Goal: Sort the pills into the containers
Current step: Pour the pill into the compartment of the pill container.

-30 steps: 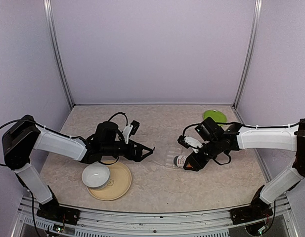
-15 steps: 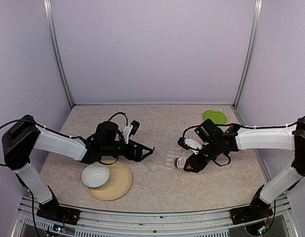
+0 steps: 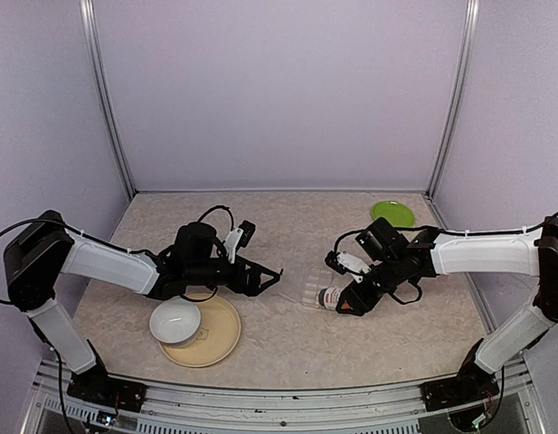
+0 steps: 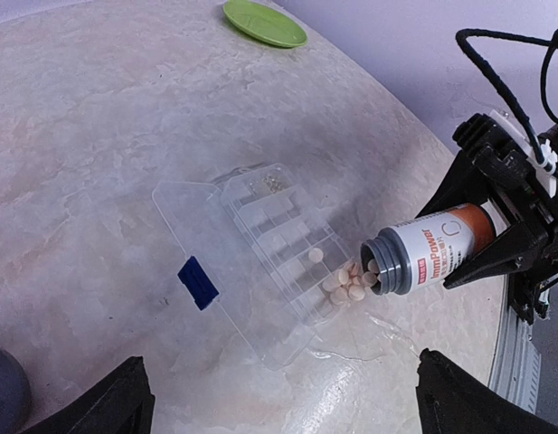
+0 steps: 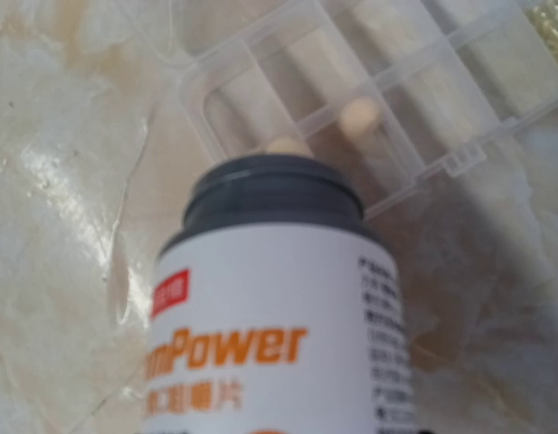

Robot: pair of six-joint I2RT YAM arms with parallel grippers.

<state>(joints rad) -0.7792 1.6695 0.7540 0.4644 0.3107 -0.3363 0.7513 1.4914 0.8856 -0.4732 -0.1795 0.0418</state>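
Note:
The clear pill box (image 4: pixel 269 244) lies open on the table, its lid folded out to the left. My right gripper (image 3: pixel 351 298) is shut on a white, orange-lettered bottle (image 4: pixel 432 249), tipped on its side with its grey mouth over the box's near end. A cluster of pale pills (image 4: pixel 346 282) spills from the mouth into a compartment, and one pill (image 5: pixel 360 116) lies apart in the neighbouring one. The bottle (image 5: pixel 279 316) fills the right wrist view. My left gripper (image 4: pixel 283 398) hangs open just left of the box (image 3: pixel 307 287), holding nothing.
A white bowl (image 3: pixel 175 321) sits on a tan plate (image 3: pixel 215 334) under the left arm. A green plate (image 3: pixel 392 212) lies at the back right. Small yellowish beads (image 4: pixel 274 181) fill the box's far compartment. Walls close in on three sides.

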